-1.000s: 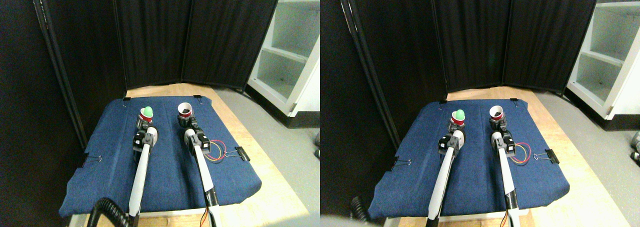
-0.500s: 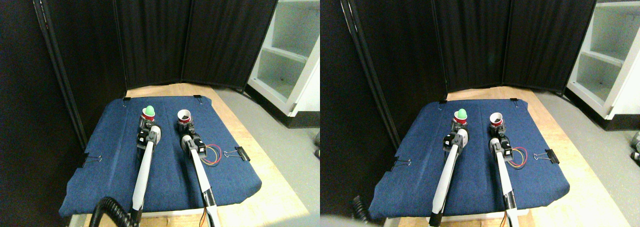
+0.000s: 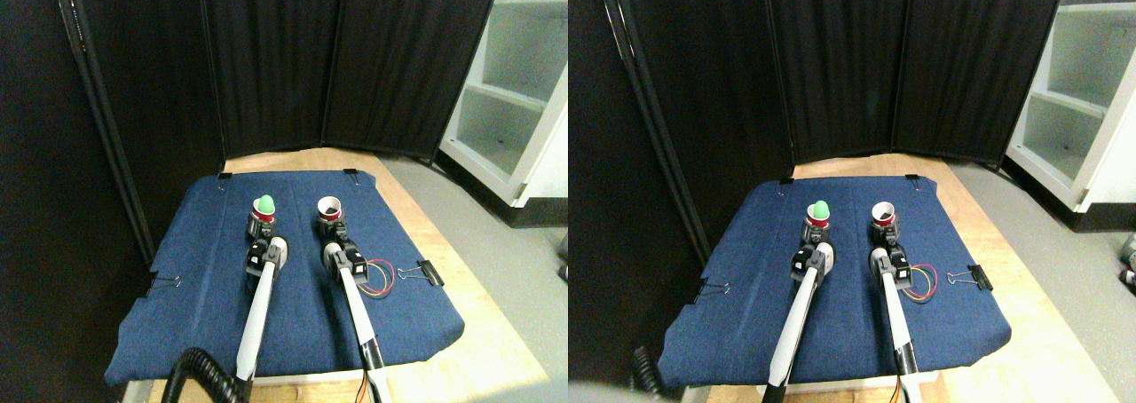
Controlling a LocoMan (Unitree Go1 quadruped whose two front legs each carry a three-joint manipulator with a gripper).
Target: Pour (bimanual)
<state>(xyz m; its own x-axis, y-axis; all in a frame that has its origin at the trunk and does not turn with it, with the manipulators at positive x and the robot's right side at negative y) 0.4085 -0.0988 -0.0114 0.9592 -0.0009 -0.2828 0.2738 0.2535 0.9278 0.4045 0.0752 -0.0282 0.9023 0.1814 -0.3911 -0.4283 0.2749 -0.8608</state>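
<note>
Two small red cups are held just above the blue cloth [image 3: 195, 270]. The left cup [image 3: 263, 217] carries a green ball [image 3: 264, 205] in its mouth. The right cup [image 3: 329, 212] is held upright, white inside with something dark at the bottom. My left gripper [image 3: 262, 232] sits against the near side of the left cup and appears shut on it. My right gripper [image 3: 332, 233] holds the base of the right cup in the same way. Both pale arms reach up from the bottom edge.
A loop of red and yellow wires [image 3: 380, 275] lies right of the right arm, with a black binder clip [image 3: 429, 272] at the cloth's right edge. Black curtain panels [image 3: 266, 66] stand behind, white shelves [image 3: 515, 92] at the right. A black hose [image 3: 191, 376] curls at the bottom left.
Both arms have drawn back toward the camera and lower, bringing the cups with them. The right cup shows no change in tilt.
</note>
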